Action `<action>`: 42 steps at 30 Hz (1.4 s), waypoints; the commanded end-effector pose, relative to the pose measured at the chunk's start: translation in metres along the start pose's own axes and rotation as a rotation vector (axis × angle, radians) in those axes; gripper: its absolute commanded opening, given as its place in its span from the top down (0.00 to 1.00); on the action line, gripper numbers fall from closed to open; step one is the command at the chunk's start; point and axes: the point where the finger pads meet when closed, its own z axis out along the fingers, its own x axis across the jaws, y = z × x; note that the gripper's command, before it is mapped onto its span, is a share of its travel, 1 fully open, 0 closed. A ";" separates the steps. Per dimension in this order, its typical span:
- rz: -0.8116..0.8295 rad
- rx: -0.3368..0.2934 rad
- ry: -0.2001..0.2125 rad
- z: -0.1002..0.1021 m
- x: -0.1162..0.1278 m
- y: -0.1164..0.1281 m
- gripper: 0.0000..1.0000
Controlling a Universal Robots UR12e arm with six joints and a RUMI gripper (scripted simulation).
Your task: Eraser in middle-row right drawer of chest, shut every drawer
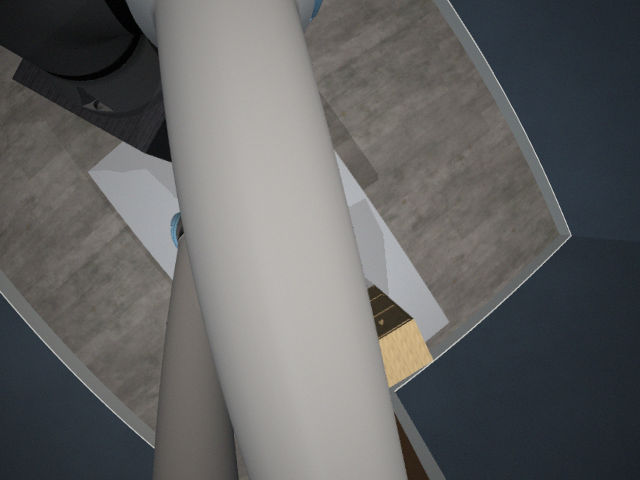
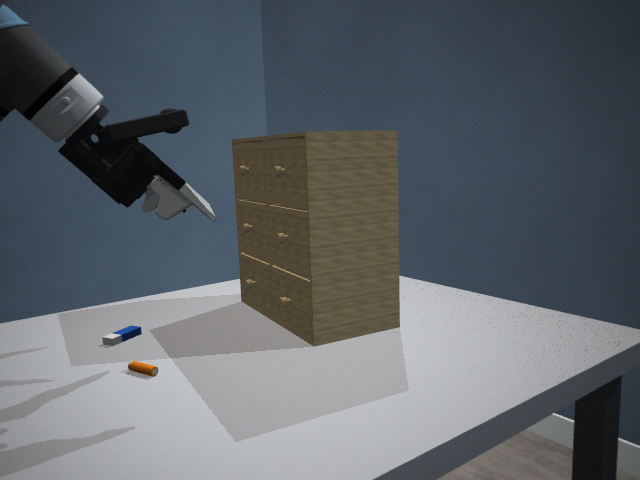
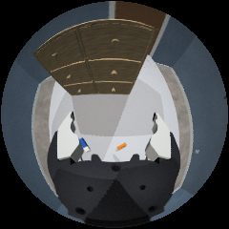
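Here the gripper hangs in the air with its fingers spread wide and nothing between them, tilted forward so the tips point at the drawer fronts of the chest. It is near the chest but not touching it, at about the height of the seam between the top and middle rows. That pose reads as lining up on a knob rather than reaching for anything on the table; the likely aim is the right drawer of the middle row, which has to be pulled out before anything can go in. All six drawers look shut.

The eraser, white at one end and blue at the other, lies flat on the table well below the gripper and toward the left edge, well apart from the chest's base. In the wrist view it shows low, close by one of the fingers, with the chest far ahead. Just beside it, nearer the front edge, lies an orange battery, which should stay where it is. In the top view the arm hides nearly everything.
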 end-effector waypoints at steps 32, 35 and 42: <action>0.001 0.280 0.001 0.035 0.000 0.001 0.00; 0.001 0.286 0.001 0.036 0.000 0.001 0.00; 0.001 0.290 0.001 0.036 0.000 0.001 0.00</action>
